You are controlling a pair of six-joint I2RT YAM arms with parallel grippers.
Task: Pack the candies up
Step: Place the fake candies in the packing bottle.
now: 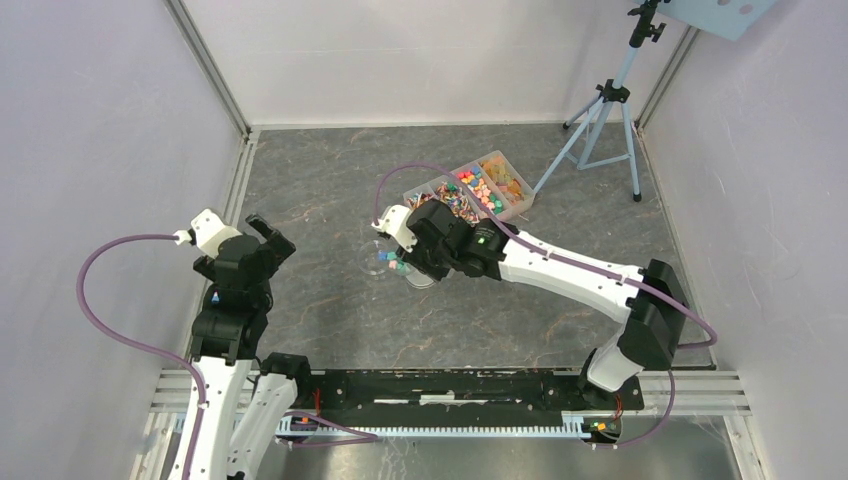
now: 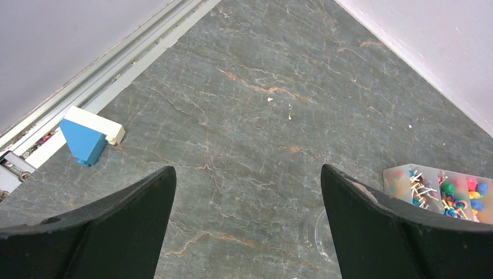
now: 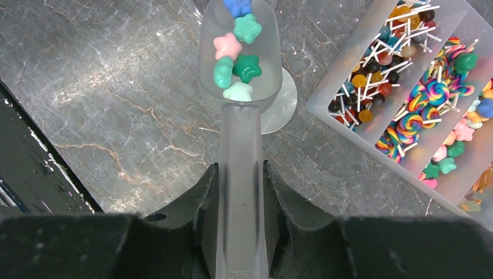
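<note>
Right wrist view is showing the right gripper [image 3: 239, 174] clamping the scoop [image 3: 239, 139] handle, holding star candies [image 3: 235, 58] over a clear round container [image 3: 285, 107], apparently needing a tip next, while the left gripper [image 2: 247, 192] is hanging wide open.

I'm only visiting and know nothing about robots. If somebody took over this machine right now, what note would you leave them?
Left gripper: open, empty, off to the side.
Right gripper: shut on the handle of the scoop.
Candies: a few star sweets lie in the scoop, held over the clear cup; the rest sit in the tray.
Done: one scoop loaded.
Left: tip it into the cup, then probably scoop more.
</note>
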